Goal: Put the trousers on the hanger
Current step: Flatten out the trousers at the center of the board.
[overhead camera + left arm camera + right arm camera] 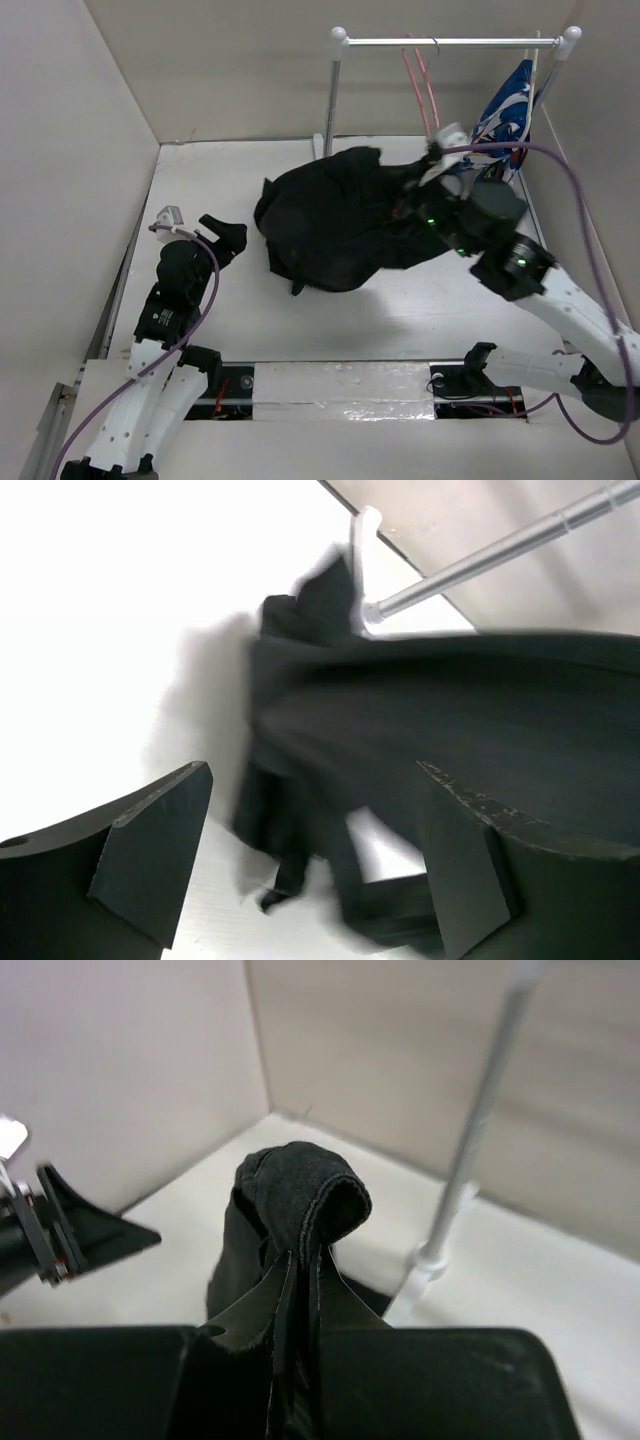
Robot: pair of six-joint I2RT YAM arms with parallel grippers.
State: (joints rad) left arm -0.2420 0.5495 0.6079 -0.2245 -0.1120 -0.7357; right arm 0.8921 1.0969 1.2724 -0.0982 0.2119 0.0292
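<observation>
Right end effector (300, 1272), matte black fingers clamped on a hemmed fold of the soft black trousers (340, 225), which hang in the air above the white desk (200, 175). Left end effector (228, 235) stands apart, empty. Thin pink hanger (415, 90) hangs from the metal rail (450, 42).

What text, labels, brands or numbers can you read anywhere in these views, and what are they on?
No readable text in any view.
The trousers: plain black, no label showing.
The hanger: plain pink, no marking visible.
The patterned garment on the rail: blue, white and red shapes, no legible letters.
</observation>
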